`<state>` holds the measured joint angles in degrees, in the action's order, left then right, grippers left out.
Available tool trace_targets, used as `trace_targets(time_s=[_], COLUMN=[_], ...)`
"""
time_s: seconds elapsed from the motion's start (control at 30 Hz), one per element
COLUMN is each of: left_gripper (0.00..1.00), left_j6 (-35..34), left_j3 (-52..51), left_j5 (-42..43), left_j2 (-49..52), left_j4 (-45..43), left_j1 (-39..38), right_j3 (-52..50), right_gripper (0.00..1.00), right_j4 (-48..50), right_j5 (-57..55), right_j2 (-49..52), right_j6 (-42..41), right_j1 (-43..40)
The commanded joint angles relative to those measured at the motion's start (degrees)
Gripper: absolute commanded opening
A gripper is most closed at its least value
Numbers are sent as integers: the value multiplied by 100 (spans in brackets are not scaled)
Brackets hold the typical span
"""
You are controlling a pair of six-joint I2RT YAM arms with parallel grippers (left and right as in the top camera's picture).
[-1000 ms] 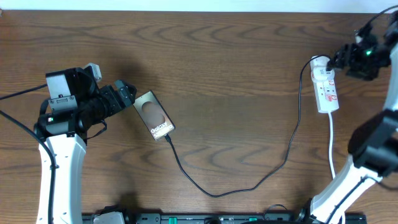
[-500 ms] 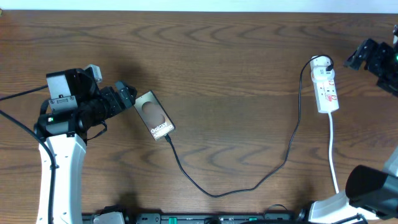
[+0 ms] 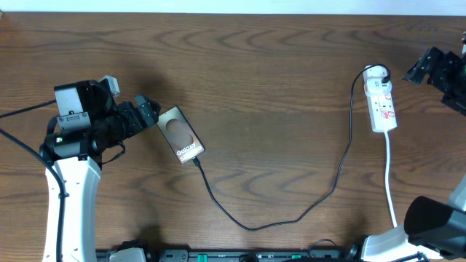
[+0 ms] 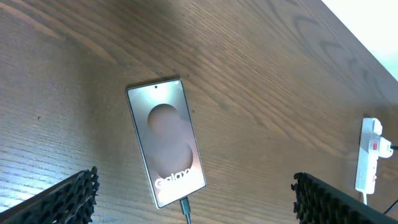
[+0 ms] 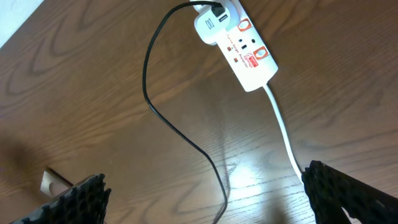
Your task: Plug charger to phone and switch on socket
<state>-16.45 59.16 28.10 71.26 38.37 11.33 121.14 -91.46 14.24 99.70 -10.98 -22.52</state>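
The grey-brown phone (image 3: 180, 133) lies face-up at the left and also shows in the left wrist view (image 4: 166, 140). The black charger cable (image 3: 251, 227) has its tip in the phone's lower end (image 4: 185, 208). It loops across the table to a white adapter (image 5: 214, 25) at the top end of the white socket strip (image 3: 382, 102), which also shows in the right wrist view (image 5: 249, 53). My left gripper (image 3: 149, 111) is open and empty, just left of the phone. My right gripper (image 3: 428, 65) is open and empty, right of the strip and apart from it.
The strip's white cord (image 3: 389, 175) runs down toward the table's front edge, beside my right arm's base (image 3: 429, 218). My left arm (image 3: 73, 175) stands at the front left. The table is brown wood.
My right gripper has moved to the right, away from the top end of the socket strip. The left arm, phone and cable have not moved.
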Motion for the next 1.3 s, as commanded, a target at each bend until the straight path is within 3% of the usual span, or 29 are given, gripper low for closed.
trace_targets(time_s=[0.0, 0.53, 0.77, 0.93, 1.27], left_gripper=[98, 98, 98, 98, 98], left_j6=[79, 79, 81, 295, 896], left_j3=[-2, -2, -85, -721, -2933], left_j5=[-52, -57, -560, -898, -927], left_j2=[22, -17, -520, -1364, -3405], left_j4=[-2, 24, -179, -1202, -3764], left_j1=[-11, -33, -205, -507, -719], right_j3=[79, 79, 79, 79, 79], right_gripper=[99, 99, 99, 99, 99], right_j4=[-2, -2, -2, -2, -2], right_j5=[-39, -39, -39, -39, -39], right_j2=[-35, -35, -35, -35, -35], right_j6=[-76, -76, -76, -76, -76], right_j1=[11, 11, 11, 11, 11])
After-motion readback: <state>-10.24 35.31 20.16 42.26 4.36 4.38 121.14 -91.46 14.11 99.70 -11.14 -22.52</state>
